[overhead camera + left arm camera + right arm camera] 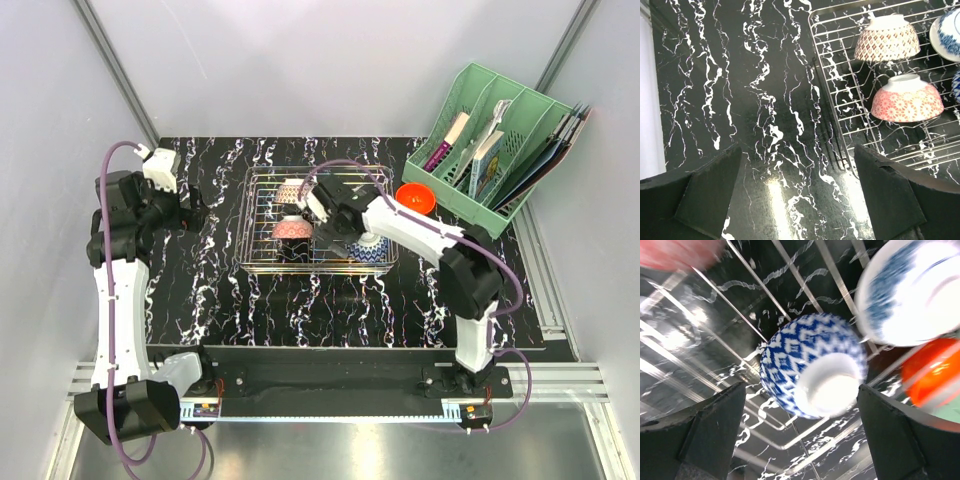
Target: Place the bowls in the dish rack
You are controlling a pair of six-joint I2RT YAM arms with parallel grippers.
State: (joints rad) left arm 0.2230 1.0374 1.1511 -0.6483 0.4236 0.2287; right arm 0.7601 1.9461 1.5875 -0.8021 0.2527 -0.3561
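Right hand [801, 387], jaws apart, hangs over a blue-and-white bowl [790, 360] in the dish rack [300, 268] (four sit inside); only the orange bowl [415, 197] waits on the bench [300, 310].

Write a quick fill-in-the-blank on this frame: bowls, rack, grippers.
1. The lone bowl outside the dish rack is plain ____.
2. The pink bowl in the rack stands upside ____.
3. The patterned bowl below the right gripper is white and ____.
4. The left gripper, over the table, is ____.
Missing words: orange; down; blue; open.
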